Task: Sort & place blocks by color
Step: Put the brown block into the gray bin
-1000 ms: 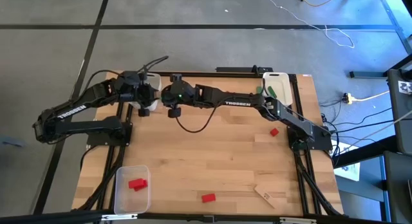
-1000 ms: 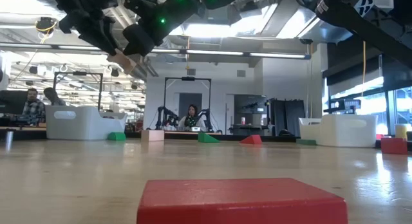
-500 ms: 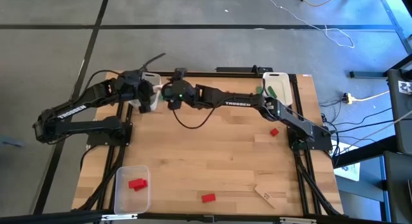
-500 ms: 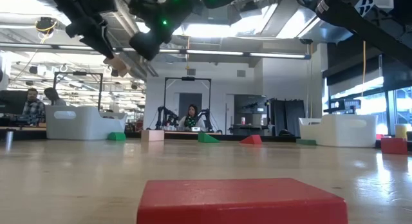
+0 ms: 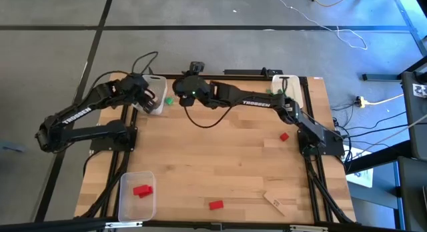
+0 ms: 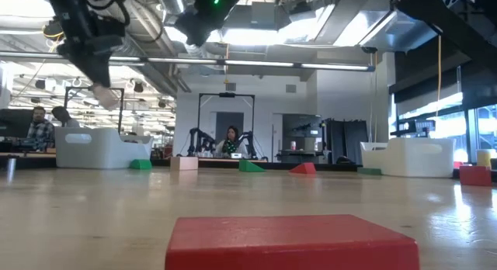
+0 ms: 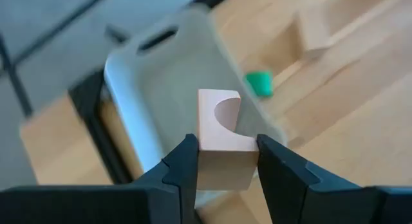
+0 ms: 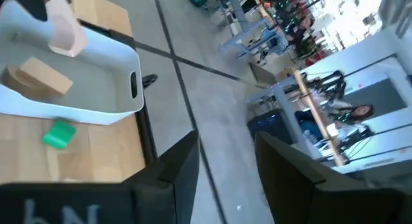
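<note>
Wood-plank table (image 5: 220, 152) (notched pale block (image 7: 222, 137))

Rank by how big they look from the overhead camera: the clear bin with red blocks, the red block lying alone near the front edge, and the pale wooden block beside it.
1. Clear bin
2. Pale wooden block
3. Lone red block

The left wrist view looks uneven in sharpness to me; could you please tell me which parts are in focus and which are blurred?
In the left wrist view, the pale wooden block with a curved notch and the dark fingers gripping it are sharp; the white plastic bin behind, the small green block and the wooden tabletop are soft and smeared.
</note>
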Robot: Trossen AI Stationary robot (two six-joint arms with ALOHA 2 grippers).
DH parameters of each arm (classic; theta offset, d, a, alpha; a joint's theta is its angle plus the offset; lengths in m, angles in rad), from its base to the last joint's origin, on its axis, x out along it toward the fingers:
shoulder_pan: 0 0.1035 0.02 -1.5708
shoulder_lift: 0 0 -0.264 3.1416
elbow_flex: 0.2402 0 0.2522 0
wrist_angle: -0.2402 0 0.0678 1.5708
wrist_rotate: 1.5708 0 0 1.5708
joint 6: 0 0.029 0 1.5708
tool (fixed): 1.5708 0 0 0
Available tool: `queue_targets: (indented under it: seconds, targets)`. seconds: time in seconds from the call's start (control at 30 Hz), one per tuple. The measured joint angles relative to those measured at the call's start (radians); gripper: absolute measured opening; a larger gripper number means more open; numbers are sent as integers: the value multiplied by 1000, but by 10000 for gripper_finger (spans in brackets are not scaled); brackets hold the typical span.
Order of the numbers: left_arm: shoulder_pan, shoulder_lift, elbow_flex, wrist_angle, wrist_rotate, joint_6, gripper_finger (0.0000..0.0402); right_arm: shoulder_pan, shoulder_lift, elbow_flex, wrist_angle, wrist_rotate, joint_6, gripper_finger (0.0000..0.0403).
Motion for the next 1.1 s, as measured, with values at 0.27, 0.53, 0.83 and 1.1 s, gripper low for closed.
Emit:
queue_targets:
  seconds: [0.27,0.53,0.83,1.1]
  targets:
    - [71,93,0,-18,-1,-117,127,-29,-83,0,-242,-168,167,152]
    - [103,224,-34,2,-1,-112,127,-72,-102,0,-450,-358,273,152]
    - [163,308,-93,72,-2,-58,128,-103,-100,0,-555,-588,356,152]
    - [188,336,-95,110,-47,-55,140,-105,-100,0,-556,-607,372,152]
